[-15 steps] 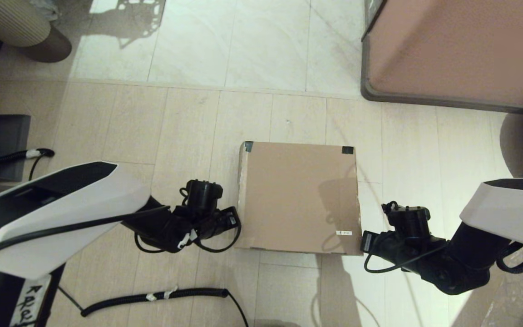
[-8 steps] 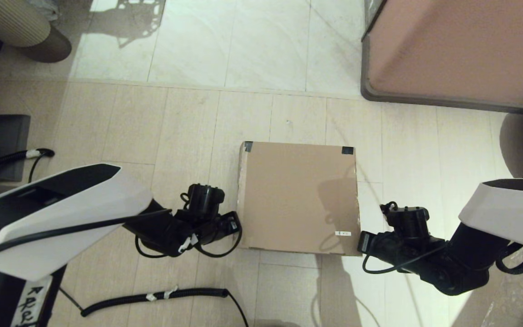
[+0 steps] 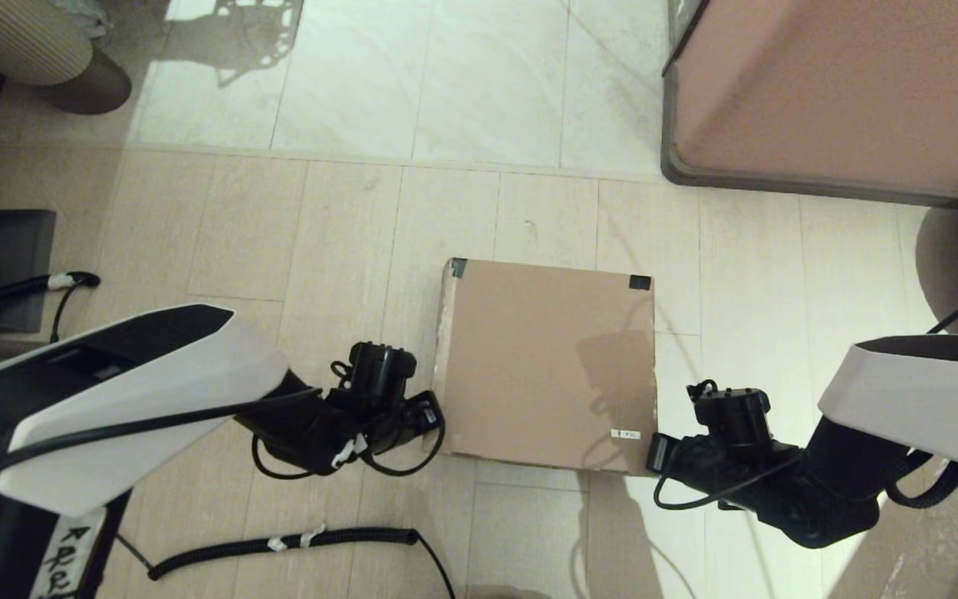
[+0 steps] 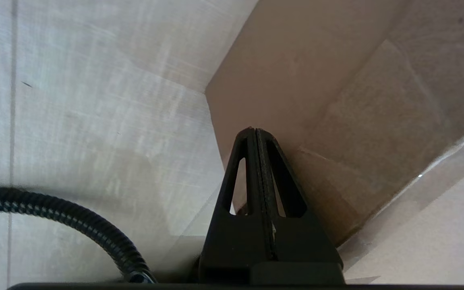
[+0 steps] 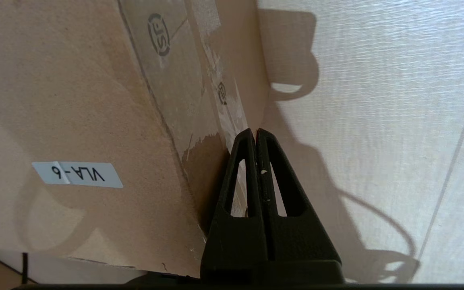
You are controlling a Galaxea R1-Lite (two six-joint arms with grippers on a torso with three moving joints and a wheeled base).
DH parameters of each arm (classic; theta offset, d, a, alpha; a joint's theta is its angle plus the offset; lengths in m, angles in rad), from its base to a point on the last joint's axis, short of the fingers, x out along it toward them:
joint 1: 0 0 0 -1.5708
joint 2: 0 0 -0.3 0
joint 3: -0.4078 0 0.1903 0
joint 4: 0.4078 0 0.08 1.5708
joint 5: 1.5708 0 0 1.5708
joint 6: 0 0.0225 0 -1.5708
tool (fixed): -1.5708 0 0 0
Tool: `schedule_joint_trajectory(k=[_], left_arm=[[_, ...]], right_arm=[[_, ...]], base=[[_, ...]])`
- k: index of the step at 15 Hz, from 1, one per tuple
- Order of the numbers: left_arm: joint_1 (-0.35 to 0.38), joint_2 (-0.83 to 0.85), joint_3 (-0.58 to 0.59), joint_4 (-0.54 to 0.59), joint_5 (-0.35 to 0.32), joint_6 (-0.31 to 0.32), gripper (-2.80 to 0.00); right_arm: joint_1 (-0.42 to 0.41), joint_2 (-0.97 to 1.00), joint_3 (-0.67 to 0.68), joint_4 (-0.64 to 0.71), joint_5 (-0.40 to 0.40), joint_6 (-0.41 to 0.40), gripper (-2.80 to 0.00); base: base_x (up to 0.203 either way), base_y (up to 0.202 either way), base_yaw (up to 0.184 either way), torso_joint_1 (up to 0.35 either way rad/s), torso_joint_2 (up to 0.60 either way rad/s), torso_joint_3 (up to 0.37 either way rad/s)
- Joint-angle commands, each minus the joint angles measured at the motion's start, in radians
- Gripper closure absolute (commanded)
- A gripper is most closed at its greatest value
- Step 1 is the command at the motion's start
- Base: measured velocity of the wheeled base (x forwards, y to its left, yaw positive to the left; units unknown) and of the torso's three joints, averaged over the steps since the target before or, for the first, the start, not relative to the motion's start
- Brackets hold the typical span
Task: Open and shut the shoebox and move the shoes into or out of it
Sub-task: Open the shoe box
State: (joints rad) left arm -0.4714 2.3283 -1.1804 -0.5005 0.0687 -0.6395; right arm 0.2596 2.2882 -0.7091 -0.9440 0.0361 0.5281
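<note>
Cardboard shoebox lies lid-down between both empty, closed end effectors, pinkish cabinet beyond.

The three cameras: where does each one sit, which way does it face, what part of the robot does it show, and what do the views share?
Head view: sits on the robot's head, looks forward and down at the floor and the closed shoebox; both arms show, the left gripper and the right gripper beside the box.
Left wrist view: sits behind the left fingers, pressed together, facing the box's side.
Right wrist view: sits behind the right fingers, also together, facing the box's other side and its white label.
Shared: all three show the shoebox; the label also shows in the head view.
</note>
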Motion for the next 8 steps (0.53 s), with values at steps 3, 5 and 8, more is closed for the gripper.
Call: schedule_joint_trajectory(k=[3,5,8], left_arm=[[-0.030,-0.067,0.014,0.012,0.002,-0.008,0.00],[-0.042,-0.119,0.043,0.030,0.002,-0.009,0.00],[-0.052,-0.183,0.099,0.038,0.003,-0.009,0.00]], right_arm=[[-0.003,-0.055,0.010,0.003,0.001,0.003,0.00],[-0.005,-0.114,0.030,0.035,0.001,0.005,0.00],[-0.005,-0.190,0.049,0.073,-0.001,0.030,0.00]], base=[[0.000,0.000,0.000,0.000,0.00,0.000],[0.000,0.000,0.000,0.000,0.00,0.000],[0.000,0.000,0.000,0.000,0.00,0.000]])
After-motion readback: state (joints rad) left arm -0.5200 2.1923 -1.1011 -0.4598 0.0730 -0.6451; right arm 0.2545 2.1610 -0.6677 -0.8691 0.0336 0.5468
